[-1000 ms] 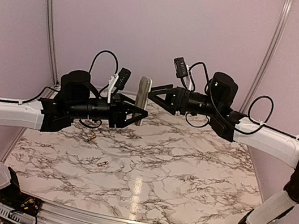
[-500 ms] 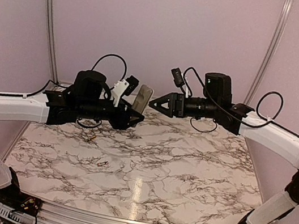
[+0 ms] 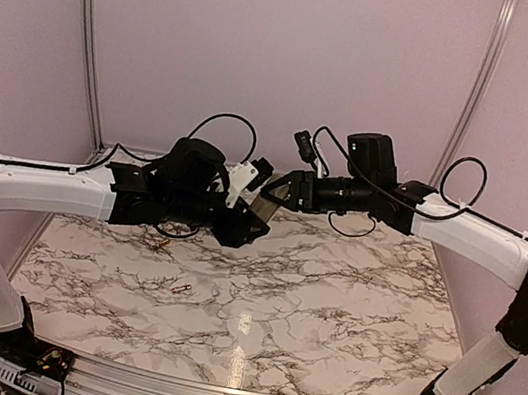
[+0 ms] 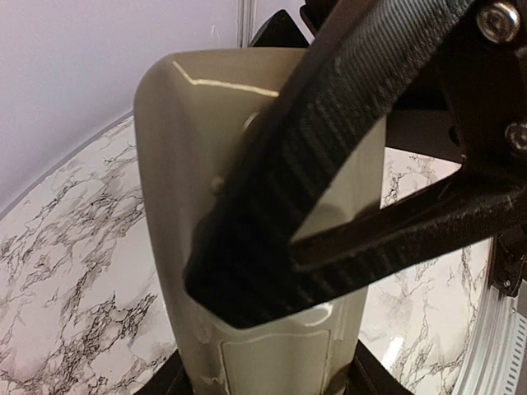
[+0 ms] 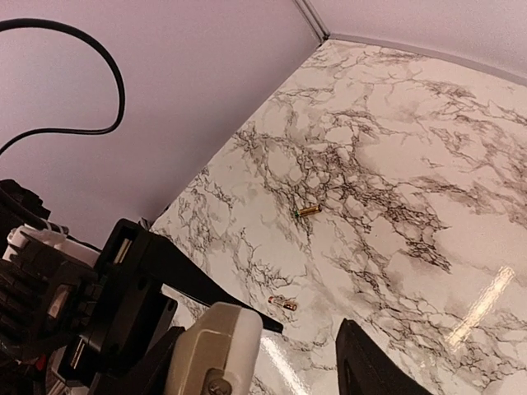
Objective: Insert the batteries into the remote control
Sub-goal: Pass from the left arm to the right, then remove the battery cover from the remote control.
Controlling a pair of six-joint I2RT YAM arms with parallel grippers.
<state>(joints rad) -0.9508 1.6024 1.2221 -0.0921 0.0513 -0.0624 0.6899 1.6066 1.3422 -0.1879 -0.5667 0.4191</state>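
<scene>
The remote control (image 3: 264, 203) is held above the back of the table, its greyish-tan back (image 4: 177, 164) filling the left wrist view. My left gripper (image 3: 248, 219) is shut on its lower part (image 4: 268, 383). My right gripper (image 3: 279, 191) straddles the remote's upper end (image 5: 221, 346). One of its black fingers (image 4: 313, 156) lies across the remote's back. The other finger (image 5: 370, 366) stands apart from the remote with table showing between, so the jaws are open. Two batteries (image 3: 164, 240) (image 3: 183, 291) lie on the marble table, seen as a gold one (image 5: 309, 211) and a darker one (image 5: 282, 304).
The marble tabletop (image 3: 328, 300) spreads below both arms. Pale walls with metal corner rails (image 3: 88, 36) close in the back and sides. A black cable (image 5: 99, 74) loops by the left arm's wrist.
The left arm has carried the remote rightward and tipped it lower. The right gripper has moved left over the remote's upper end and its jaws have narrowed.
</scene>
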